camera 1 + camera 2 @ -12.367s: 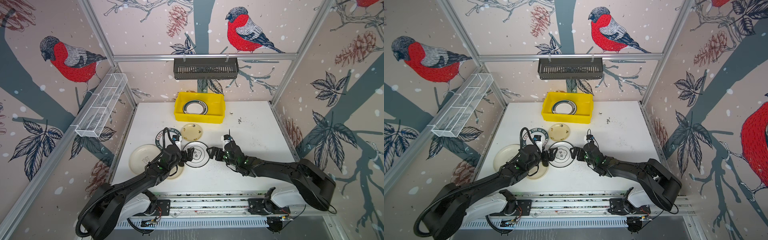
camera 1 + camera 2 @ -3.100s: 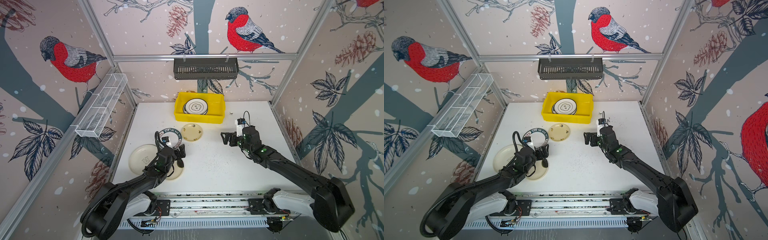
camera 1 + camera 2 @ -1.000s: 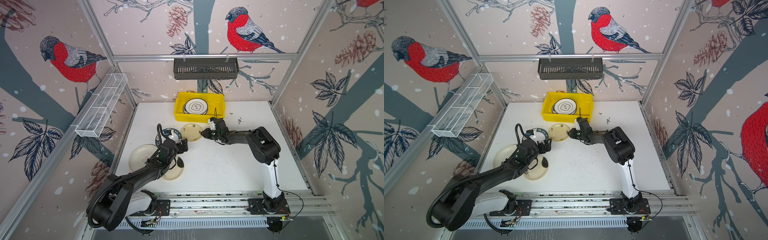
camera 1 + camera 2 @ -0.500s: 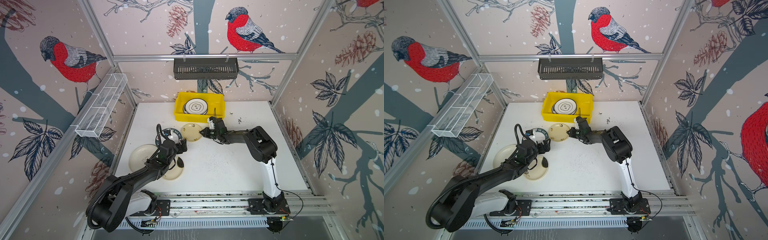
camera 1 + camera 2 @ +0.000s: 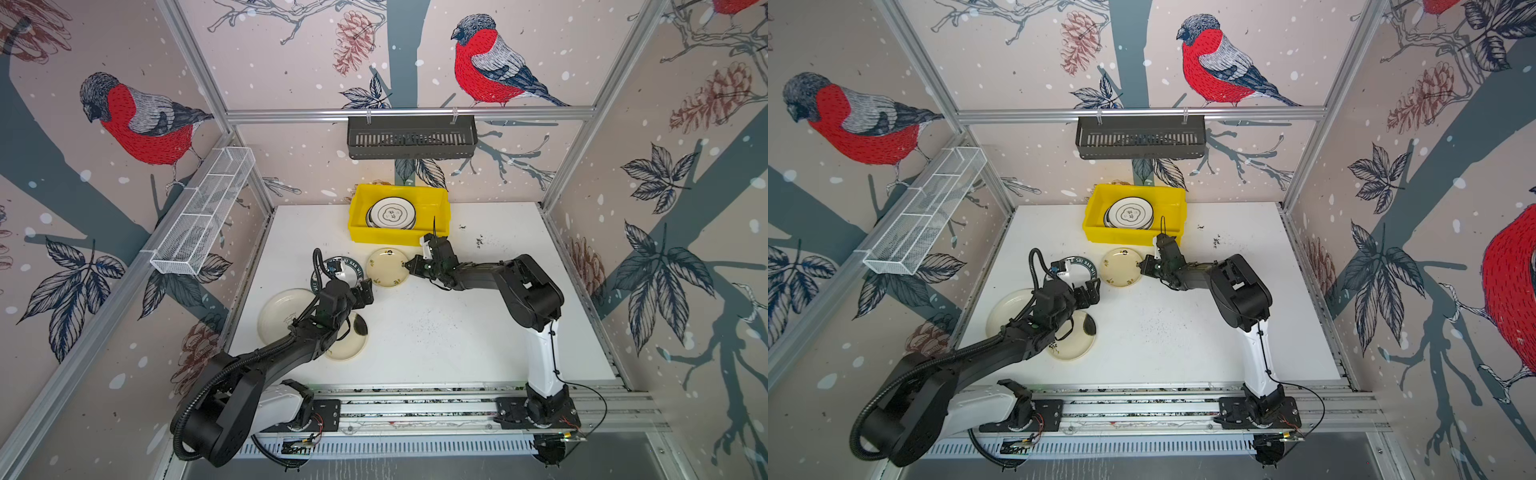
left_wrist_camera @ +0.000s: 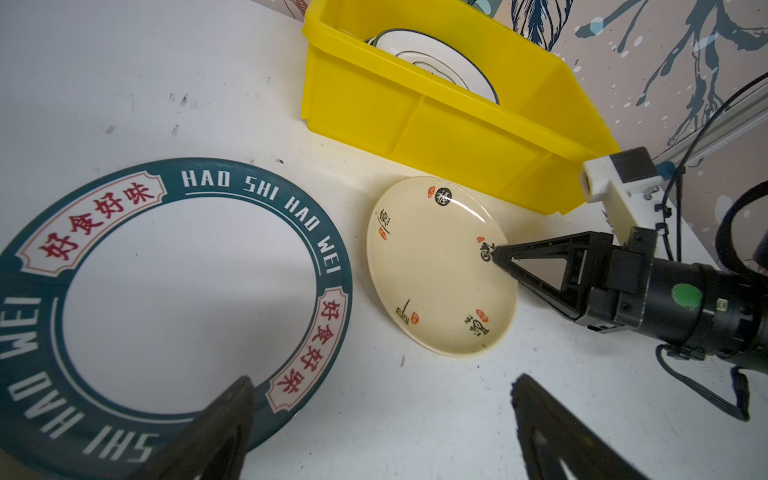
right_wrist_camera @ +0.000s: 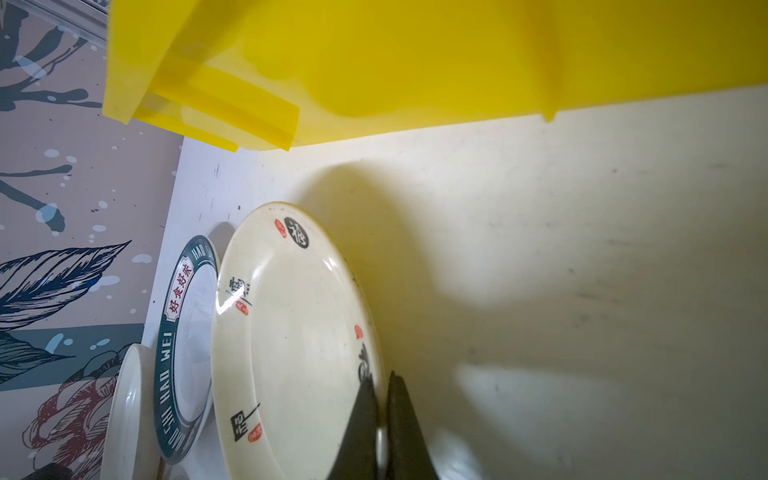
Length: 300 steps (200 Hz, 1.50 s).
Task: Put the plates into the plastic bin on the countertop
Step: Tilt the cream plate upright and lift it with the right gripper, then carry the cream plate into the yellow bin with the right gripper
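White speckled table (image 5: 457,332) between bird-papered walls. Yellow plastic bin (image 5: 399,239) at rear edge, midway, plates (image 5: 390,212) stacked inside. Toward left edge: teal-rimmed plate (image 6: 166,291), plain cream plate (image 5: 278,316). Just before bin, small yellowish plate (image 5: 386,268), right pincer (image 6: 494,255) pinching its rim. Left pincer (image 6: 382,378) spread wide, near teal-rimmed plate.

Black cabled arms (image 5: 478,276), white base links (image 5: 540,357)
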Each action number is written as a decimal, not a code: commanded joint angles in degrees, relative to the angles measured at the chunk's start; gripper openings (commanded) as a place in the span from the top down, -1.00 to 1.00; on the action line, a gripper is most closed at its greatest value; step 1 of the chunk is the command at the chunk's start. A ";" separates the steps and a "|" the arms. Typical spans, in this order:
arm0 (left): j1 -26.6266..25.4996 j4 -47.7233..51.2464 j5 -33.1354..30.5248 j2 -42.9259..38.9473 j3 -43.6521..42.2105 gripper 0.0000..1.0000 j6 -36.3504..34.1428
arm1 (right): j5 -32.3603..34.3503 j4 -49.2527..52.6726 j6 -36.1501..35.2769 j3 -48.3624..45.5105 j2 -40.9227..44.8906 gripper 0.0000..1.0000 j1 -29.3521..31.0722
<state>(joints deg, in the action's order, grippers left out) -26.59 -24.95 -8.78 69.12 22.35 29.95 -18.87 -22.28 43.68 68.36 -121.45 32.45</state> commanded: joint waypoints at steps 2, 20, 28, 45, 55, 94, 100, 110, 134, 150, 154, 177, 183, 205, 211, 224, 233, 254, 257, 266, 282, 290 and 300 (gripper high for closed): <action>0.05 -0.06 0.93 0.22 0.15 -0.91 0.00 | 0.48 -0.68 0.52 -1.42 2.17 0.94 0.05; 0.05 -0.13 1.15 0.50 0.24 -0.93 -0.44 | 1.64 -1.06 0.79 -3.31 4.90 0.95 0.41; 0.05 -0.52 1.62 0.46 0.15 -0.93 -0.83 | 2.33 -0.89 0.71 -4.01 6.22 0.96 0.59; 0.05 -1.57 2.66 0.05 0.06 -0.94 -1.88 | 3.44 -0.35 0.45 -5.35 8.78 0.99 0.78; 0.05 -2.02 2.98 -0.48 -0.02 -0.94 -2.18 | 4.07 0.15 0.23 -5.92 10.19 0.99 0.78; 0.05 -4.30 3.25 -3.13 -1.99 -0.94 -2.80 | 7.24 1.85 -1.38 -8.25 15.56 1.00 0.78; 0.05 -4.23 2.96 -3.54 -2.33 -0.94 -2.97 | 7.50 1.98 -1.63 -8.56 16.36 1.00 0.78; 0.07 -4.37 2.94 -4.23 -2.89 -0.94 -3.33 | 8.07 2.33 -1.83 -9.14 17.70 1.00 0.86; 0.05 -5.55 2.73 -5.52 -4.77 -0.94 -3.32 | 10.14 3.81 -3.43 -9.87 21.26 1.00 1.42; 0.05 -6.63 2.37 -6.04 -5.86 -0.94 -3.51 | 12.23 5.48 -5.07 -9.58 23.64 1.00 1.86; 0.05 -6.68 2.21 -6.18 -5.98 -0.94 -3.63 | 12.73 5.92 -5.40 -9.39 24.17 1.00 1.92; 0.05 -6.49 2.10 -6.79 -5.96 -0.94 -4.92 | 15.49 7.58 -6.21 -8.00 26.24 1.00 1.74; 0.05 -6.34 1.80 -7.06 -5.91 -0.94 -5.27 | 15.84 7.69 -6.47 -7.41 26.34 1.00 1.57; 0.05 -5.36 0.11 -7.90 -5.91 -0.94 -5.89 | 16.32 8.18 -6.60 -4.29 25.48 1.00 0.89; 0.05 -5.32 -0.24 -8.18 -6.07 -0.94 -5.89 | 16.41 8.46 -6.39 -3.23 25.04 1.00 0.70; 0.05 -5.54 -0.54 -8.77 -6.39 -0.94 -5.92 | 16.89 8.85 -5.61 -1.10 23.79 1.00 0.10; 0.05 -5.68 -0.59 -9.08 -6.57 -0.94 -5.88 | 17.08 8.68 -5.37 0.29 22.76 1.00 -0.38; 0.05 -5.20 -0.96 -9.49 -6.56 -0.94 -5.75 | 16.95 9.72 -4.70 5.06 19.07 1.00 -1.86; 0.05 -5.12 -0.97 -9.53 -6.53 -0.94 -5.70 | 16.80 9.93 -4.48 5.79 18.51 1.00 -2.08; 0.05 -5.01 -0.98 -9.71 -6.53 -0.94 -5.67 | 16.20 9.87 -3.99 7.41 16.90 1.00 -2.75; 0.05 -4.84 -1.22 -9.97 -6.62 -0.94 -5.62 | 16.21 8.13 -3.52 9.52 14.56 1.00 -3.41; 0.05 -4.76 -1.39 -10.06 -6.62 -0.94 -5.55 | 16.44 7.96 -3.50 11.11 13.39 1.00 -3.66; 0.05 -4.76 -1.17 -10.02 -6.70 -0.94 -5.45 | 16.73 8.16 -4.01 13.56 11.35 1.00 -3.95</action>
<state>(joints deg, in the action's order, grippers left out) -26.57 -27.99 -9.17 59.29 15.86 24.45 -2.68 -12.08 39.16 77.80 -107.33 28.80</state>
